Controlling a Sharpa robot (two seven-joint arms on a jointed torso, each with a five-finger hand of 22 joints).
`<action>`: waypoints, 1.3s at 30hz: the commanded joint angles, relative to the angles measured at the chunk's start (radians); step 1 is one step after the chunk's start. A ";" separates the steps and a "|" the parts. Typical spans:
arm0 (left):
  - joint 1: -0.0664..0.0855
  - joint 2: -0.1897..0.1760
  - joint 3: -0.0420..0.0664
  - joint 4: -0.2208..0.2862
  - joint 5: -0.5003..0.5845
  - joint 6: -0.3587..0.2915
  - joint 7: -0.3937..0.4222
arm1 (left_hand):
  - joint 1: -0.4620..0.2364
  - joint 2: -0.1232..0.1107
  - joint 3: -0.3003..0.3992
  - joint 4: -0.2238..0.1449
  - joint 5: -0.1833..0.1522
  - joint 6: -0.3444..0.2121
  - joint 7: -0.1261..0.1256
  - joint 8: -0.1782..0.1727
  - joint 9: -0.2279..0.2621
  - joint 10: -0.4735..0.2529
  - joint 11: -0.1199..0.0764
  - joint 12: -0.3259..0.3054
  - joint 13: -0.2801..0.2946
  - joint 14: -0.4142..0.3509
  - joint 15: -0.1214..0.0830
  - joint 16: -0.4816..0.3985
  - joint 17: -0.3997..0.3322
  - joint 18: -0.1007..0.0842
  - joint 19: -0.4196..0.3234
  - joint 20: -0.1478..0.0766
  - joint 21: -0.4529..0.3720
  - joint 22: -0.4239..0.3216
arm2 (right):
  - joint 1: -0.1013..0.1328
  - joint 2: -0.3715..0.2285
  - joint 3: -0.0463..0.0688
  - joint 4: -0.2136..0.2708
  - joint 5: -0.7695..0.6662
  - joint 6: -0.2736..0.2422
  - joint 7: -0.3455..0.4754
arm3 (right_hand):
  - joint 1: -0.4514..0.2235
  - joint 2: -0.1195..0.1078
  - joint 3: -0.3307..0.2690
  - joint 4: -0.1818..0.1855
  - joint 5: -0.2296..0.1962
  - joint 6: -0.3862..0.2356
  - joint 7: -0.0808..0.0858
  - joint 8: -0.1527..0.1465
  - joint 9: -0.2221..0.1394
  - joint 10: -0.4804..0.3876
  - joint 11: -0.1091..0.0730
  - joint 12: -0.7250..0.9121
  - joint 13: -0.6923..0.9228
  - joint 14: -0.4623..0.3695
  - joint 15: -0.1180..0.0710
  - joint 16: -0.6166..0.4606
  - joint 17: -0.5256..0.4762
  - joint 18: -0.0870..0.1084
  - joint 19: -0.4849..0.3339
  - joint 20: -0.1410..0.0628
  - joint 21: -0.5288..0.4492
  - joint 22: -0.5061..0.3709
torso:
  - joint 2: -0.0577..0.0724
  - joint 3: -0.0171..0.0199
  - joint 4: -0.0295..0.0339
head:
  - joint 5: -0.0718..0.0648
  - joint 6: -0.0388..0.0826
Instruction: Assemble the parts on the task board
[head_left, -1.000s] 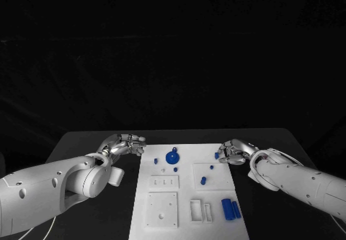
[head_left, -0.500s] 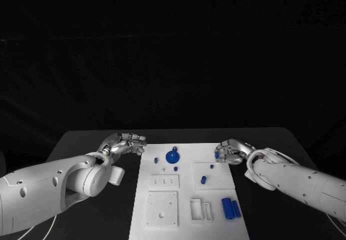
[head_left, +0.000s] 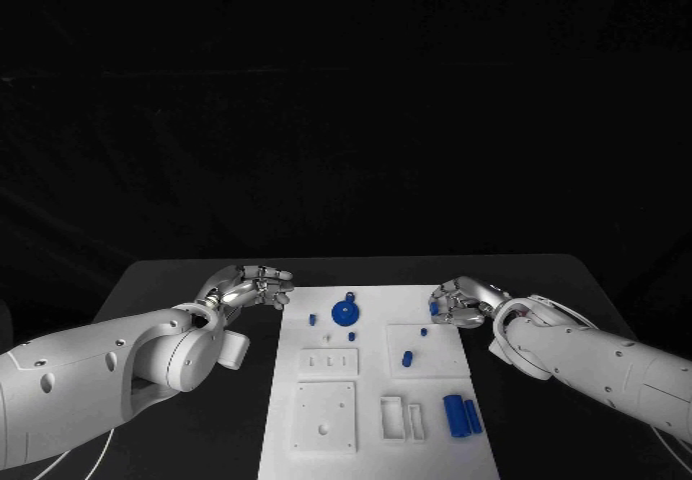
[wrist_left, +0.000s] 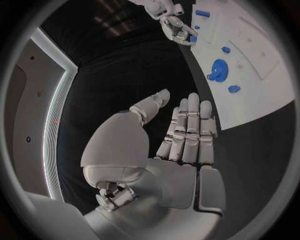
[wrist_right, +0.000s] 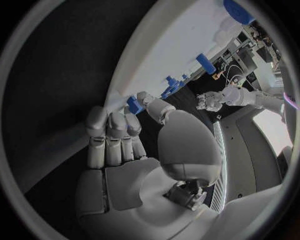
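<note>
- Your counter (head_left: 188, 275) is the dark surface under everything; both arms reach over it from either side.
- The white board (head_left: 378, 400) lies in the middle of it, running away from you, with moulded sockets waiting for pieces.
- Your left hand (head_left: 248, 288) hovers just beside the board's far left corner, fingers loosely curled and together, holding nothing; I judge it is parked there to keep the board free.
- Your right hand (head_left: 464, 302) sits at the board's far right edge, fingers drawn in around a small blue piece (wrist_right: 135, 104), which it has not yet closed on.
- The blue gear (head_left: 345, 314) lies near the far end, between the two hands.
- Two blue cylinders (head_left: 462, 415) lie side by side near the right edge, closer to you.
- A small blue peg (head_left: 407, 359) lies mid-board; nothing blocks the sockets.
</note>
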 joint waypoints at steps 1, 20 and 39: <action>0.000 0.001 0.001 0.002 0.001 0.015 0.010 | -0.009 0.000 0.000 0.001 -0.003 -0.001 0.002 0.000 0.001 0.003 0.003 -0.002 0.000 0.001 0.004 -0.005 0.001 0.016 -0.005 0.001 0.003 -0.001 | -0.001 0.001 0.000 0.000 0.001 0.014 0.011 | 0.003 0.016 0.010 -0.001 -0.005 0.018 0.003 0.009 0.004 0.001 0.000 0.003 0.002 0.000 0.000 -0.003 0.002 0.121 -0.008 -0.003 0.006 0.018 | 0.000 0.0000 -0.0002 | 0.001 0.000; 0.000 0.000 0.001 0.003 0.001 0.014 0.009 | -0.009 0.001 0.000 0.001 -0.003 -0.001 0.003 0.000 0.001 0.003 0.003 -0.002 0.000 0.001 0.004 -0.005 0.002 0.016 -0.005 0.001 0.003 -0.002 | -0.001 0.000 0.000 0.005 0.008 -0.015 0.009 | -0.005 0.072 0.054 -0.008 -0.005 0.137 -0.002 0.060 0.028 0.007 -0.004 0.013 0.007 0.002 -0.003 -0.002 0.010 0.121 -0.013 -0.002 0.019 0.019 | 0.000 0.0003 -0.0006 | 0.000 -0.005; 0.003 0.019 0.002 -0.020 -0.072 0.112 -0.112 | -0.109 0.004 -0.025 0.082 -0.048 0.074 -0.033 0.033 0.014 0.108 -0.046 0.043 0.030 0.032 -0.010 0.005 0.019 0.019 0.011 -0.010 0.018 -0.003 | 0.077 -0.027 0.000 0.188 -0.198 -0.089 -0.220 | 0.003 0.061 0.086 -0.022 -0.005 0.158 -0.012 0.068 0.041 0.036 -0.014 0.029 0.014 0.011 -0.014 0.001 0.015 0.121 0.000 -0.011 0.022 0.013 | -0.012 -0.0017 -0.0065 | 0.003 0.010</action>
